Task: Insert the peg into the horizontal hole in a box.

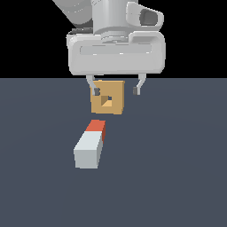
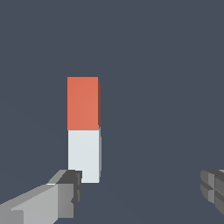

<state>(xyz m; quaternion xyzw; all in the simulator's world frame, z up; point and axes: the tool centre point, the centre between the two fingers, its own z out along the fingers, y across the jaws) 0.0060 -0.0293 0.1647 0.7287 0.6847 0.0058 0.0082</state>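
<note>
The peg (image 1: 91, 144) lies flat on the dark floor, pale grey-white toward the camera with its orange-red end pointing away toward the box. The wrist view shows the whole peg (image 2: 83, 129) lying free. The box (image 1: 108, 98) is a tan block standing behind the peg, with its small square hole (image 1: 105, 101) facing the camera. My gripper (image 1: 115, 91) hangs open above the floor in front of the box, with nothing between its fingers (image 2: 65, 192). It is above and to the right of the peg, not touching it.
The dark grey floor (image 1: 177, 168) stretches on all sides of the peg and box. Beyond its far edge there is only black background.
</note>
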